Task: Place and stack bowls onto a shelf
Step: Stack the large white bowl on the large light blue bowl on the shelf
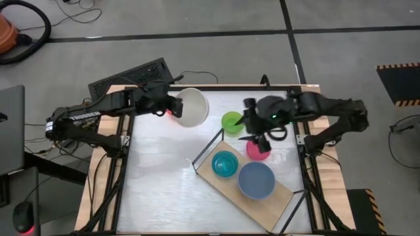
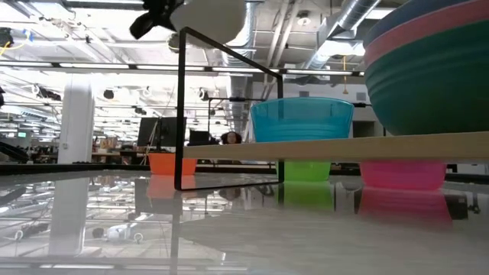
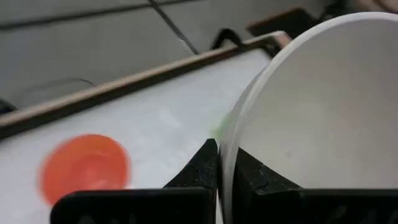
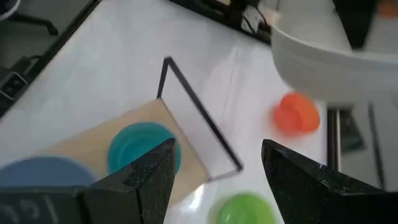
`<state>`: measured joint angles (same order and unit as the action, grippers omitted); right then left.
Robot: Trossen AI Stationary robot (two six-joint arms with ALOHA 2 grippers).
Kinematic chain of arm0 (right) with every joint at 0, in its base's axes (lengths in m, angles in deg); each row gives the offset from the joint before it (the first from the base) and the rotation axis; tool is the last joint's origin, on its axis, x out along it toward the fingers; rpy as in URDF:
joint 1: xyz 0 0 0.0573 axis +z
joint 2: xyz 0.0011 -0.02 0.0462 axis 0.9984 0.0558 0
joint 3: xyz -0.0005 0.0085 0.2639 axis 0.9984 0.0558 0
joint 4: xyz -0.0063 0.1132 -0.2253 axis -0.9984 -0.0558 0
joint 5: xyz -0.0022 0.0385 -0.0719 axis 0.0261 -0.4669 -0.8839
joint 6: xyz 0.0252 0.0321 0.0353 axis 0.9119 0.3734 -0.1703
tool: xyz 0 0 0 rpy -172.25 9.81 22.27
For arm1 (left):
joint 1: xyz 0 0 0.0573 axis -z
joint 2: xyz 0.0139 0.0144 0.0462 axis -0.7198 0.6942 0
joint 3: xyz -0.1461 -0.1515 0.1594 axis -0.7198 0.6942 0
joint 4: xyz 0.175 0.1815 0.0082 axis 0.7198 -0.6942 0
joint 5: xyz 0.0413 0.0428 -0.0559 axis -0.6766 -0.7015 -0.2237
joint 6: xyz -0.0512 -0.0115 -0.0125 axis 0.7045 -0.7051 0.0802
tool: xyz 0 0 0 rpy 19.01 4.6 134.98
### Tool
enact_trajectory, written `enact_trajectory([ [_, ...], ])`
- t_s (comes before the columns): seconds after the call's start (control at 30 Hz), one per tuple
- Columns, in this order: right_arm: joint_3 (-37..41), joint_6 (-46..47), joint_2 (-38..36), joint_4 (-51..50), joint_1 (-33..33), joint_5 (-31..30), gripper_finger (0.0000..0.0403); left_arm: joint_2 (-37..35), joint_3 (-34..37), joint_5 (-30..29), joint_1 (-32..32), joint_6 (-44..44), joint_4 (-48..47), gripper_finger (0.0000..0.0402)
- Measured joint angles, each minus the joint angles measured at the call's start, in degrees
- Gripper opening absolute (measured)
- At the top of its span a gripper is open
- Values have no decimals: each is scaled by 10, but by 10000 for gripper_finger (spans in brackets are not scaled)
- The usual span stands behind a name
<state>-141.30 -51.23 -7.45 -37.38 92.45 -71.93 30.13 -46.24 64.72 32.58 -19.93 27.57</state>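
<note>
White bowl (image 1: 191, 106) lifted near the tabletop's (image 1: 157, 177) far edge.
Left gripper (image 3: 219, 163) pinches its rim; it hides most of the orange-red bowl (image 3: 84, 167); right gripper (image 4: 214, 163) gapes wide, empty.

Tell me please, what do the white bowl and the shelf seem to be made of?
The round white bowl looks like smooth plastic: thin rim, even matte colour, soft sheen. The left tool pinches its rim. The flat rectangular shelf seems light wood, probably plywood, with a pale matte board; its thin black frame looks like painted metal rod.
</note>
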Motion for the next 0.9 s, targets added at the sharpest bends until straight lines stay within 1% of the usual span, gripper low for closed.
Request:
enact_trajectory([
  [0.07, -1, -26, 16, 18, 16, -1, 264, 4, -9, 37, 1, 17, -2, 0],
  [0.2, 0, -55, 49, 30, 49, -13, 264, 25, -11, 81, 16, 32, -11, 0],
  [0.27, 1, -63, 59, 27, 66, -26, 264, 44, -11, 119, 26, 34, -37, 0],
  [0.37, 0, -79, 53, 27, 92, -42, 264, 75, -10, 163, 45, 56, -55, 0],
  [0.47, -1, -84, 46, 48, 117, -43, 264, 100, -12, 184, 71, 77, -52, 0],
  [0.5, -1, -84, 43, 46, 125, -43, 264, 111, -22, 184, 82, 85, -52, 0],
  [0.6, -1, -86, 36, 56, 143, -43, 264, 138, -71, 175, 114, 83, -57, 0],
  [0.7, 0, -86, 29, 59, 156, -44, 264, 165, -141, 150, 139, 79, -75, 0],
  [0.8, -1, -85, 27, 59, 158, -45, 264, 206, -218, 143, 154, 78, -138, 0],
  [0.9, 0, -79, 26, 56, 166, -44, 264, 259, -296, 154, 163, 67, -220, 0],
])
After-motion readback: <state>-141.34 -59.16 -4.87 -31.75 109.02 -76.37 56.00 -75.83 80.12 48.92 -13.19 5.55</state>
